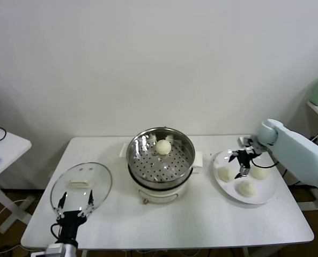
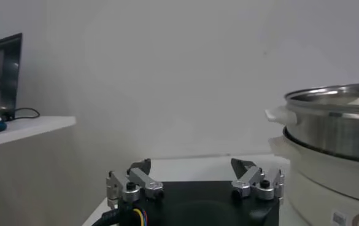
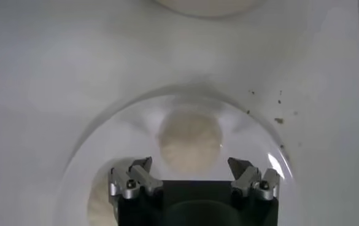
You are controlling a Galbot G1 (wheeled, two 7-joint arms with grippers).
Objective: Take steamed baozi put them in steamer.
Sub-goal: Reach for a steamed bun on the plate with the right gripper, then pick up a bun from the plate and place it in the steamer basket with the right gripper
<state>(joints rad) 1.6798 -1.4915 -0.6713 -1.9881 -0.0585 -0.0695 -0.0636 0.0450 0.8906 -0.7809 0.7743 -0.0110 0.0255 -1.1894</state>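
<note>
Shiny perforated metal steamer (image 1: 160,155), smooth matt dough baozi (image 1: 163,147), glossy plate (image 1: 266,195).

Right end effector (image 1: 243,167) hides the plate (image 1: 266,195) (partly).

Robot lab or test room, bare white wall (image 1: 148,64), plain white table (image 1: 201,219), side desk (image 1: 3,147) with cables at the left edge

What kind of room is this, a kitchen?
Probably a lab or office staged as a kitchen: a steamer and plate of baozi on a plain white table, bare wall, a side desk with cables.
</note>
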